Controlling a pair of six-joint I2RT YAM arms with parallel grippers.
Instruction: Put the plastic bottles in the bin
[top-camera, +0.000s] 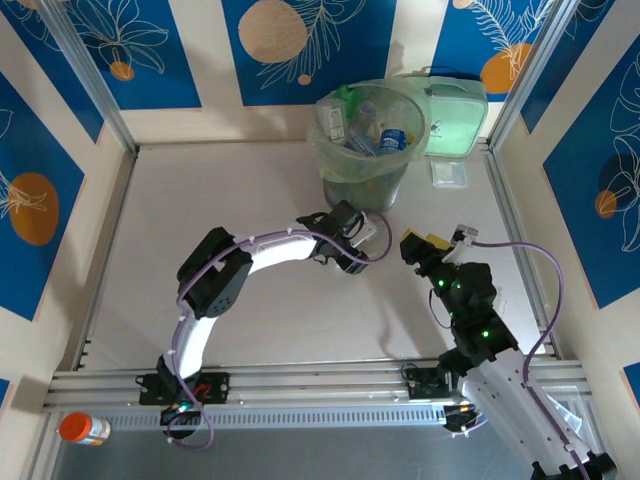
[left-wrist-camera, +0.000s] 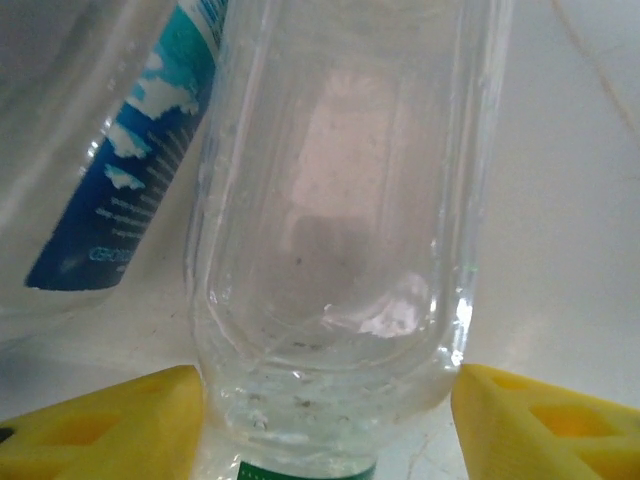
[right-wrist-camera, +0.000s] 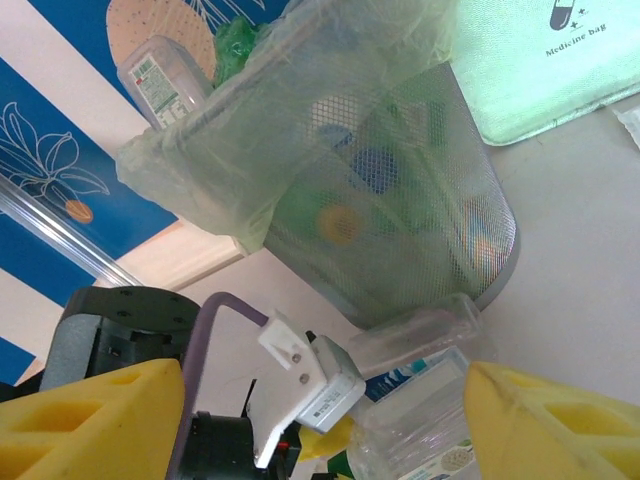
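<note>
Left gripper (left-wrist-camera: 325, 432): yellow pads closing around a clear bottle (left-wrist-camera: 330, 200), lying on the table at the foot of the bin (top-camera: 365, 150), centre of the top view.
Right gripper (top-camera: 417, 246): jaws stood wide apart and held nothing; right of centre in the top view, near the left gripper but not touching it.
Cut off: both ends of the clear bottle ran out of the left wrist frame; a green strip showed at its lower edge.
Blue-labelled bottle (left-wrist-camera: 125, 180): just beside the clear bottle, upper left of the left wrist frame, tilted; label print too blurred to read, and contact between the two could not be told.
Bottles in the bin (top-camera: 378, 138): several, heaped, blurred by the pale green bag (right-wrist-camera: 290, 110) and the mesh wall; count not readable. One stuck up above the rim at the left of the right wrist frame.
Mint-green case (right-wrist-camera: 555, 65): behind the bin at upper right, cropped, "Medicine bag" legible.
White packet (top-camera: 449, 172): flat, right of the bin, too small to identify.
Orange bottle (top-camera: 84, 428): on its side, lower left corner of the top view, below the rail.
Surface: pale matt table (top-camera: 250, 190), bordered by aluminium rails (top-camera: 300, 385).
Room: cream walls with blue panels (top-camera: 130, 45) bearing leaf drawings and orange discs.
</note>
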